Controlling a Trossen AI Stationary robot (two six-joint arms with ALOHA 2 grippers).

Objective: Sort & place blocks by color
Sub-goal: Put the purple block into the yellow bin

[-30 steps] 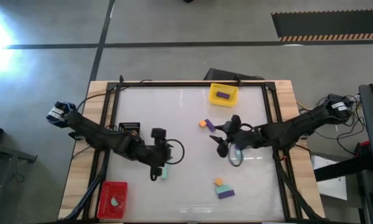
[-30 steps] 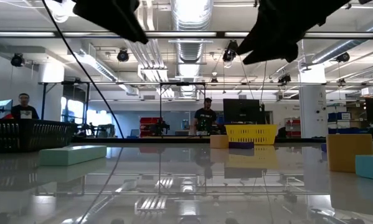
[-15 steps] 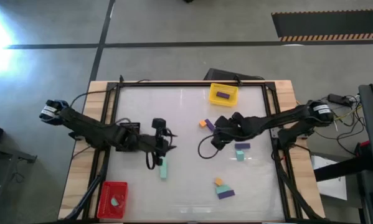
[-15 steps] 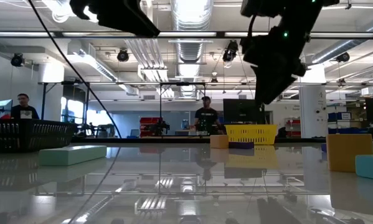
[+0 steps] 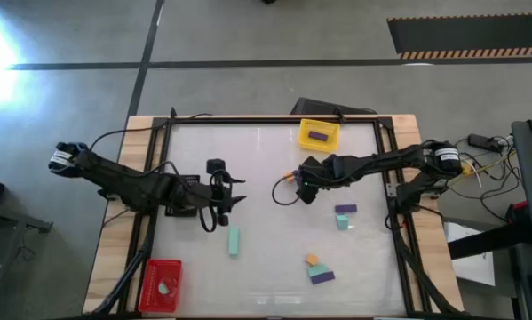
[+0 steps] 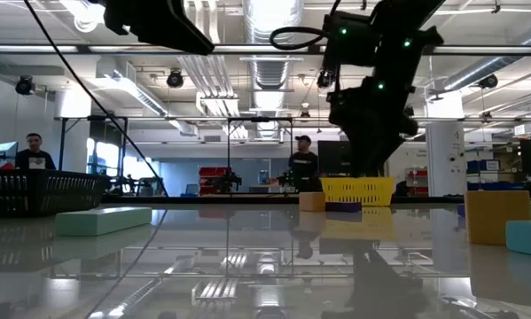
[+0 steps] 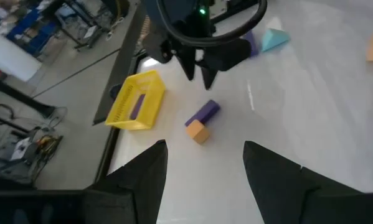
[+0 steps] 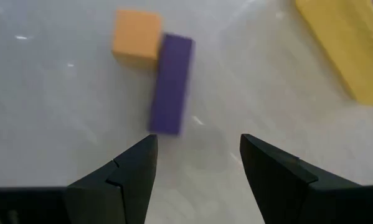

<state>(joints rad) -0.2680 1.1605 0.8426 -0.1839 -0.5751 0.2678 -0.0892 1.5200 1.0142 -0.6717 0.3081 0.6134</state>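
My right gripper [image 8: 198, 171] is open and hangs above the table just short of an orange cube [image 8: 136, 34] and a purple bar [image 8: 171, 82] that lie side by side on the tabletop; in the high view it [image 5: 301, 189] stands beside that cube [image 5: 289, 177]. My left gripper [image 7: 205, 168] is open and hovers left of centre [image 5: 228, 203], clear of the mint bar [image 5: 234, 240] lying flat on the table. Another purple bar [image 5: 317, 136] lies in the yellow tray [image 5: 333, 142].
A purple bar [image 5: 345, 210] and a mint piece [image 5: 343, 221] lie right of centre. An orange, mint and purple cluster [image 5: 319, 269] sits near the near edge. The red tray [image 5: 162, 286] is at the near-left corner, the black tray [image 5: 184, 181] under the left arm. People stand in the room behind.
My left gripper has drawn back from the mint bar toward the far edge, and the bar stays lying on the table. My right gripper has moved from over the purple and mint pieces toward the table's left and far side, up to the orange cube and purple bar.
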